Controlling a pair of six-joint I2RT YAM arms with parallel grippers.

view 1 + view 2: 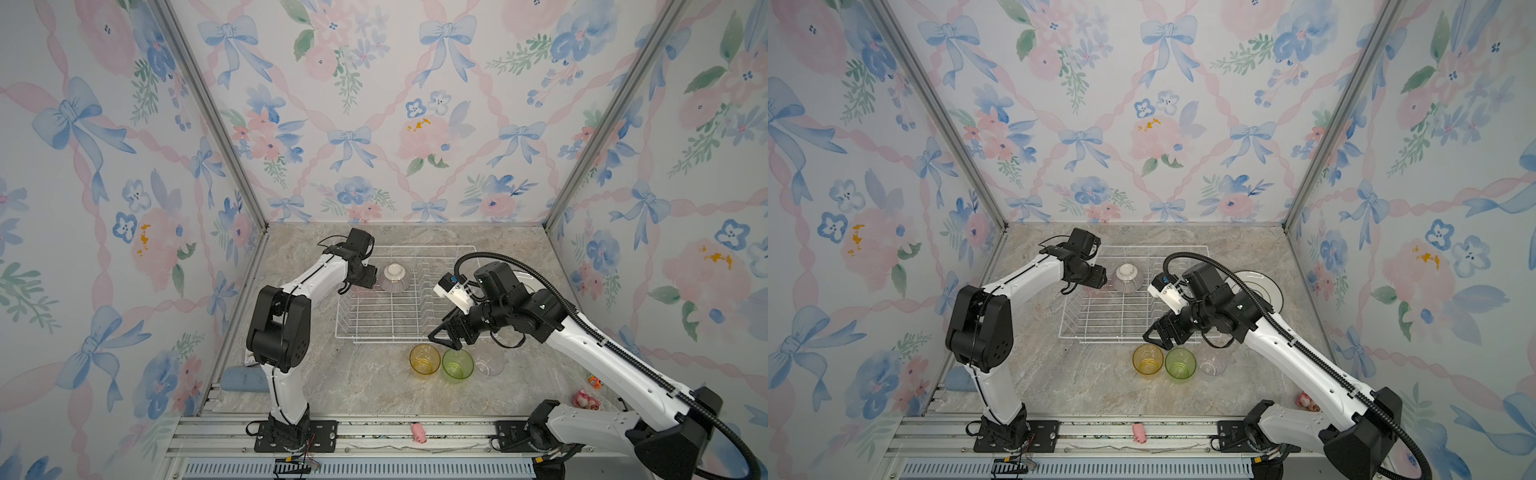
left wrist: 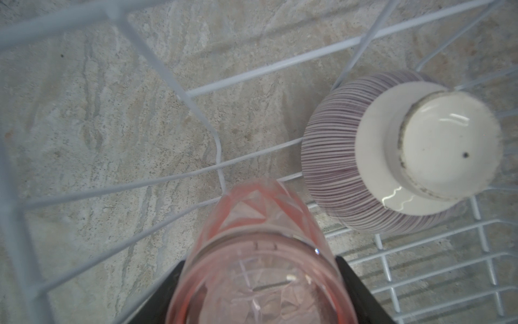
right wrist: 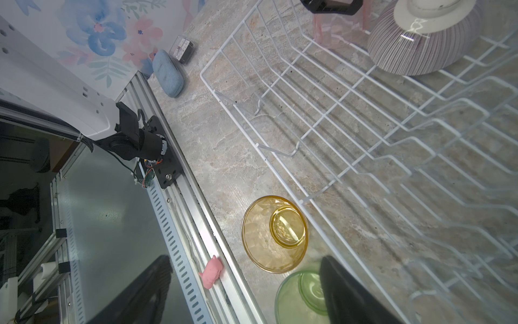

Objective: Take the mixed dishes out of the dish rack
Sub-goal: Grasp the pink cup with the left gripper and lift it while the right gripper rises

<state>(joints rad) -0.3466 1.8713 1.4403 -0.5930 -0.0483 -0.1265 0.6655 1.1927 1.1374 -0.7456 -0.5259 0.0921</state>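
Left claw [image 2: 256, 294] around pink tumbler [image 2: 260, 224]

My black finger [image 3: 350, 297] hides part of the green tumbler [image 3: 297, 300], which stands just beside the yellow tumbler [image 3: 274, 234] on the marble counter [image 3: 224, 157], outside the white dish rack [image 3: 305, 200]. Inside the rack, the left gripper [image 3: 332, 6] straddles the pink tumbler [image 3: 340, 30] next to the upturned striped bowl [image 3: 420, 53].

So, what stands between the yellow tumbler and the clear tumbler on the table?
The green tumbler stands between the yellow tumbler and the clear tumbler, all three in one row. Both top views show this.
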